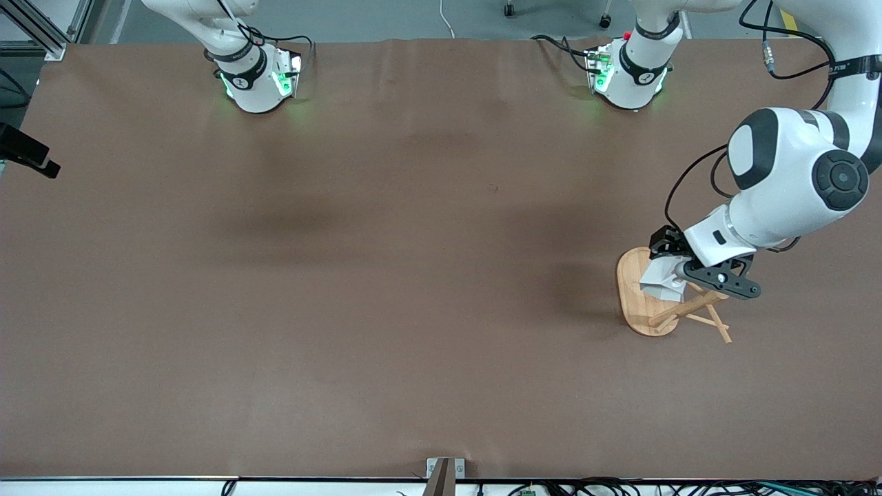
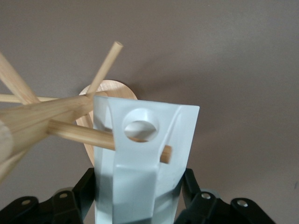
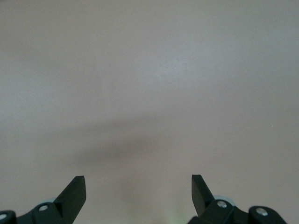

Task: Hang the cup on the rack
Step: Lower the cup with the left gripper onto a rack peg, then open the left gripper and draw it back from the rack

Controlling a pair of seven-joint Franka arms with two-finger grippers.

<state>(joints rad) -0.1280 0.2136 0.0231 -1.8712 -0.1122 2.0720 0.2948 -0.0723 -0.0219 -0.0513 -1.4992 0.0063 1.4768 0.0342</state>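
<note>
The white faceted cup [image 1: 663, 284] is held by the left gripper [image 1: 667, 270] directly over the bamboo rack [image 1: 637, 303], which stands near the left arm's end of the brown surface [image 1: 386, 275], a little nearer the front edge than the middle of that end. In the left wrist view the black fingers [image 2: 194, 196] are closed against both sides of the cup [image 2: 140, 163], and its blocky handle with the round hole faces the camera. One thin peg [image 2: 100, 136] of the rack [image 2: 46, 121] runs across at the handle, its cut end showing past the handle's other side; whether the peg passes through the hole or only crosses the handle I cannot tell. Other pegs fan out from the central post, and part of the flat oval base shows below the cup.

The right arm waits raised high at its own end of the surface. Its gripper [image 3: 138, 196] hangs over bare surface [image 3: 149, 93], the two fingers [image 3: 74, 191] spread wide apart with nothing between them.
</note>
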